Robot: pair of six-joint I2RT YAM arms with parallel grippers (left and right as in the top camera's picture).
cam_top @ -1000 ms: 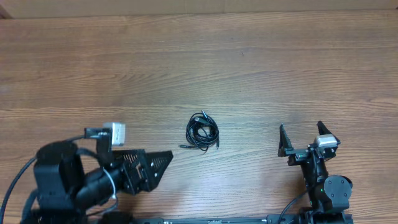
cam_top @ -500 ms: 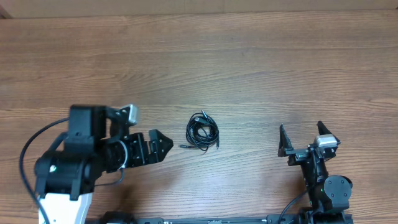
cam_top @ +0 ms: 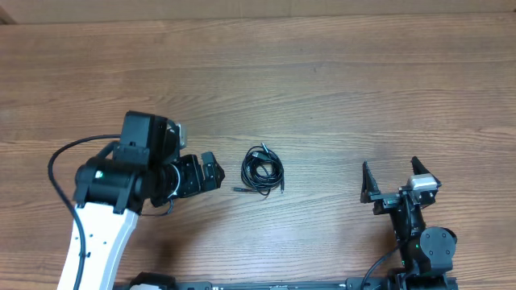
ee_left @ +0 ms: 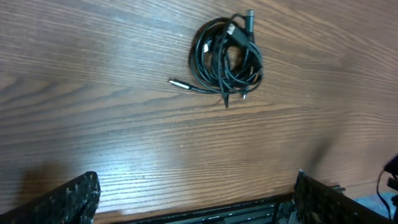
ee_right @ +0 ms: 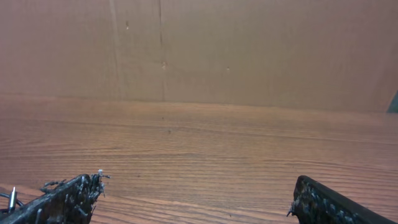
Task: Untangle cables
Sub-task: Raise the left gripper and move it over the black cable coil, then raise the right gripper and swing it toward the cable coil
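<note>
The left pincer (cam_top: 214,171) is held wide near the coiled cables (cam_top: 263,170), probably for a grab; the right pincer (cam_top: 391,176) is parked wide.

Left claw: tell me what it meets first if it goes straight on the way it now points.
The coiled cables, most likely: the bundle lies directly ahead of the open left claw, with only bare table between. Its height is unclear, so it might pass above them.

Table (cam_top: 322,97) lies open around the cables (cam_top: 263,171) from twelve to six o'clock; left gripper (cam_top: 214,171) stands near at nine o'clock.
</note>
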